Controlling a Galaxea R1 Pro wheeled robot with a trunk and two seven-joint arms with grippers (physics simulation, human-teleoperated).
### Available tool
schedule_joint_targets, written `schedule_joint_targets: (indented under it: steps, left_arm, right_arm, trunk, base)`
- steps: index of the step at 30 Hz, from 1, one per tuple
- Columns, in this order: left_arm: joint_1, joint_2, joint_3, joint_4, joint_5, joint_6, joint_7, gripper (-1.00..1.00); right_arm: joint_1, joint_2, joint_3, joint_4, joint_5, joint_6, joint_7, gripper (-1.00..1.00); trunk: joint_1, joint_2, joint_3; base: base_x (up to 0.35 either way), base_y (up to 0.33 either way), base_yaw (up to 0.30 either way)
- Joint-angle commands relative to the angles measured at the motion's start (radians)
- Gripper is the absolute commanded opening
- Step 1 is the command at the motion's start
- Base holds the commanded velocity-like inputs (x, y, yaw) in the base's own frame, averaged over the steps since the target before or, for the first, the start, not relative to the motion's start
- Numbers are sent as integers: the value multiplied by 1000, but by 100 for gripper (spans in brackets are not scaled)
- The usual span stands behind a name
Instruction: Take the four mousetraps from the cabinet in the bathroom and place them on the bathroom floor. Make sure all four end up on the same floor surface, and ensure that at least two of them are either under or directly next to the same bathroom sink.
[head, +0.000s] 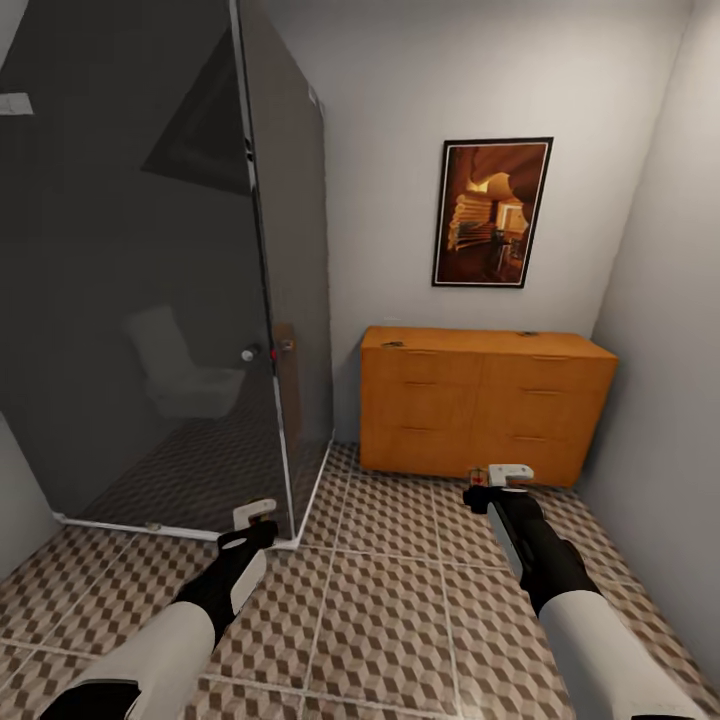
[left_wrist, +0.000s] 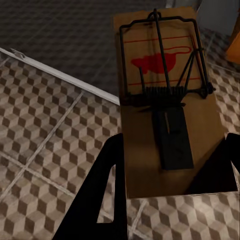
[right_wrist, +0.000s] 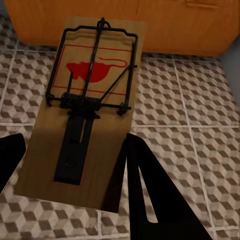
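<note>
- Left of the cabinet (head: 485, 400), by the glass shower screen (head: 150, 250), our left pincer (left_wrist: 170, 175) is clamped on a mousetrap (left_wrist: 165, 100) above the bathroom floor (head: 390, 600).
- In front of the cabinet, our right pincer (right_wrist: 70, 165) is clamped on a second mousetrap (right_wrist: 85, 110).
- We judge both light, stiff boards; we would grip the bare wooden edges, clear of the spring.

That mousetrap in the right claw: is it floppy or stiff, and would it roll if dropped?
Probably stiff: the mousetrap looks like a flat wooden slab, keeping its shape while the right gripper holds one end. Likely light, since that end grip carries it. Flat and rectangular, it should land and lie still on the bathroom floor rather than roll.
</note>
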Motion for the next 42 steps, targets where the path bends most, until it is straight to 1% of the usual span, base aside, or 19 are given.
schedule_joint_targets:
  steps: [1, 6, 10, 14, 18, 23, 42]
  left_arm:
    - [0, -1, 2, -2, 2, 6, 2, -100]
    - [0, -6, 4, -12, 2, 14, 5, -100]
    - [0, -8, 10, -26, 9, 18, 7, -100]
    - [0, -7, 11, -47, 39, 36, 8, -100]
    - [0, -6, 9, -58, 57, 64, 8, -100]
    - [0, -7, 6, -67, 62, 70, 6, -100]
    - [0, -5, 7, -70, 64, 80, 11, -100]
  right_arm:
    - [0, 0, -1, -2, 0, 6, 2, -100]
    - [0, 0, 0, -8, 4, 12, 2, -100]
    - [0, -1, 1, -15, 10, 14, 2, -100]
    - [0, 1, 2, -18, 13, 6, 1, -100]
    - [0, 1, 2, -18, 12, 4, 1, -100]
    - [0, 3, 2, -16, 11, 5, 4, -100]
    - [0, 3, 4, -17, 11, 17, 4, -100]
  trunk:
    - [0, -1, -1]
    - [0, -1, -1]
    - [0, -1, -1]
    - [0, -1, -1]
    - [0, -1, -1]
    - [0, -1, -1]
    - [0, -1, -1]
  base:
    - [0, 0, 293]
    - [0, 0, 283]
    - [0, 0, 104]
    - [0, 0, 28]
    - [0, 0, 9]
    - [0, 0, 136]
    - [0, 0, 295]
